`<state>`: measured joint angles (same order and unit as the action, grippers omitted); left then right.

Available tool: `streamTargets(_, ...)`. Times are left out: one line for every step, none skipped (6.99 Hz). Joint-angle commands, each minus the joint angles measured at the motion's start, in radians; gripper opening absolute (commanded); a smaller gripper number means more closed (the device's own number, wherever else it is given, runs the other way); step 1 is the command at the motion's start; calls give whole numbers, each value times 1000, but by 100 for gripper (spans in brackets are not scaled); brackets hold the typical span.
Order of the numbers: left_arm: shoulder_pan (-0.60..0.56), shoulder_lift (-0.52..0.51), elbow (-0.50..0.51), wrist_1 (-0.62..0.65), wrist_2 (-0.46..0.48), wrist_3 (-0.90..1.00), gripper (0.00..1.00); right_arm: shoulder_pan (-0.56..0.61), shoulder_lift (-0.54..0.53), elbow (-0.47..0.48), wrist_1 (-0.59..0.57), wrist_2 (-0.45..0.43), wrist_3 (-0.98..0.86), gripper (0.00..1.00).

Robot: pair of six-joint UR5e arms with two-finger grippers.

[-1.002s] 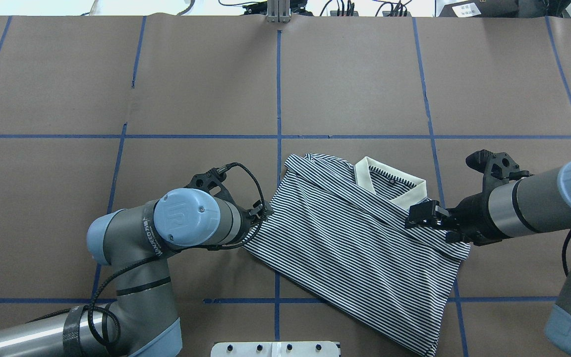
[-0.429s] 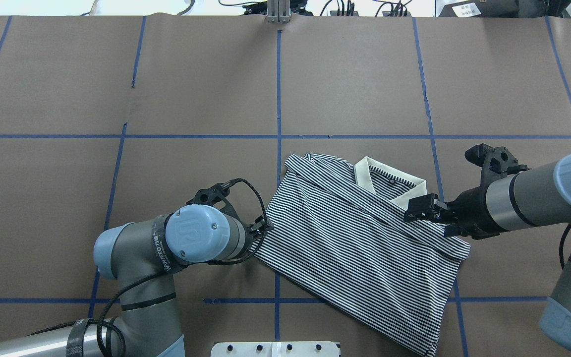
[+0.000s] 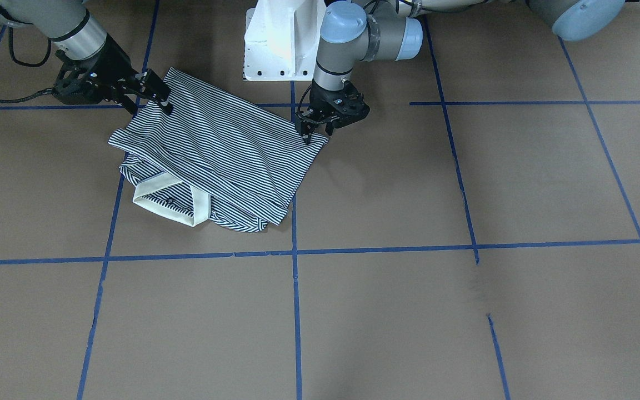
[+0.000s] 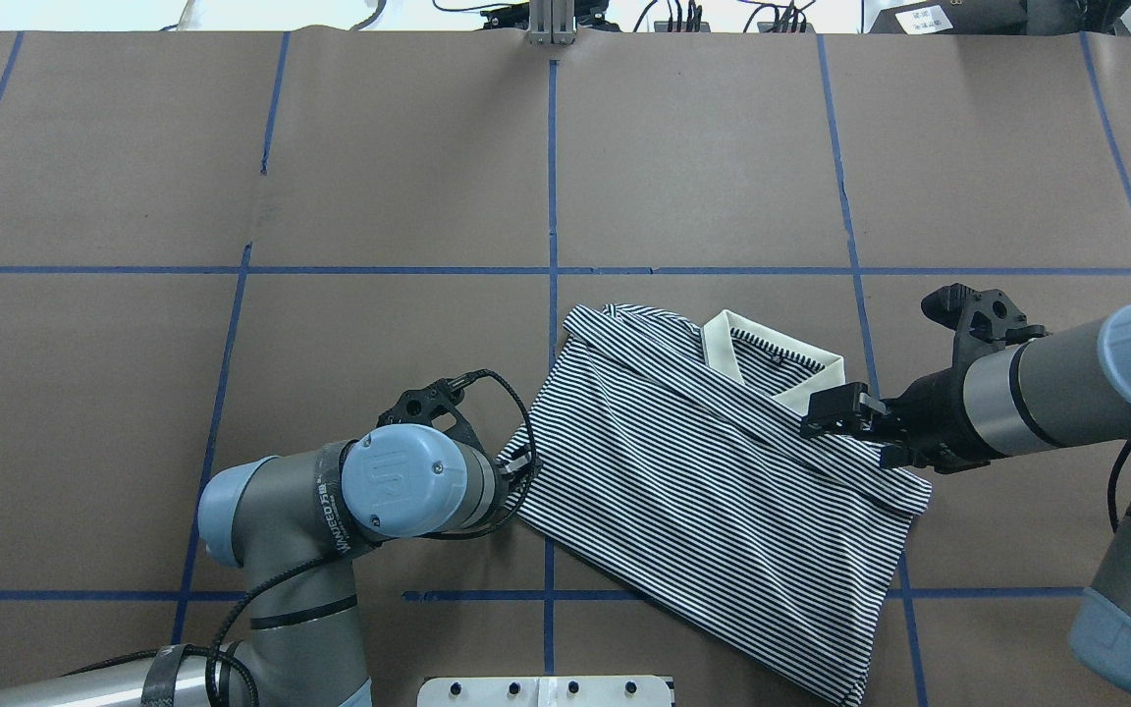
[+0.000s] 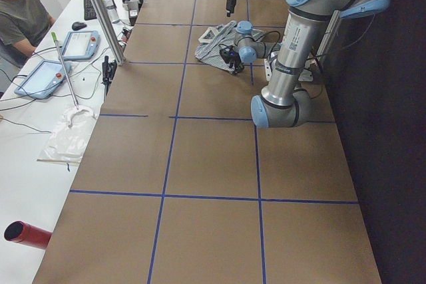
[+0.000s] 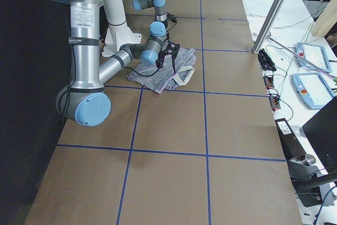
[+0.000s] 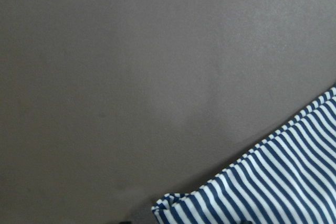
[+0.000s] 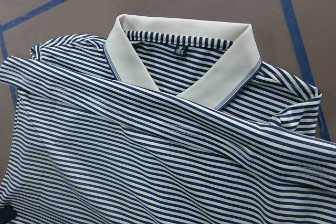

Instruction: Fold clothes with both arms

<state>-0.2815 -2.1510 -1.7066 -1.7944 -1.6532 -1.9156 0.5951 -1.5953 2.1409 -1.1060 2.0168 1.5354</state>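
Note:
The striped polo shirt point(image 4: 703, 491) lies folded and flat on the brown table, its cream collar point(image 4: 772, 368) on the far right side. It also shows in the front view point(image 3: 225, 144). My left gripper point(image 4: 523, 460) is low at the shirt's left corner point(image 3: 323, 140). Its fingers look apart, either side of that corner, and the left wrist view shows the corner point(image 7: 178, 205) at its bottom edge. My right gripper point(image 4: 816, 417) hovers above the shirt's right side near the collar point(image 8: 184, 61). It looks open and holds nothing point(image 3: 159, 97).
The white pedestal base point(image 3: 275, 39) stands just behind the shirt on the robot's side. Blue tape lines point(image 4: 552, 177) grid the brown table. An operators' desk with tablets point(image 5: 80, 44) and a seated person point(image 5: 20, 11) run along the far edge.
My left arm has slid toward the robot along the shirt's left edge. My right gripper moved slightly away from the robot, then held still. The shirt looks unchanged.

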Motion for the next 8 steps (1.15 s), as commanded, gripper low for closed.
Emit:
streamTargets(-5,0,-13,-3,0,6,0,0,0,-1,0,0,0,100)
streamTargets(-10,0,-19,-3,0,6,0,2,-2,-1,2,0,0,100)
streamTargets(-34,0,-21,-2,0,9,0,2,-2,-1,2,0,0,100)
streamTargets(-65,8,-12,-2,1,19,0,2,-2,-1,2,2,0,100)
streamTargets(-115,8,-2,-3,0,48,0,8,-2,1,3,3,0,100)
streamTargets(-169,7,24,-7,-2,106,0,14,0,1,3,3,0,100)
streamTargets(-242,0,78,-40,-2,160,0,18,2,2,3,2,0,100)
streamTargets(-310,-12,182,-127,-2,229,0,20,3,1,3,0,0,100)
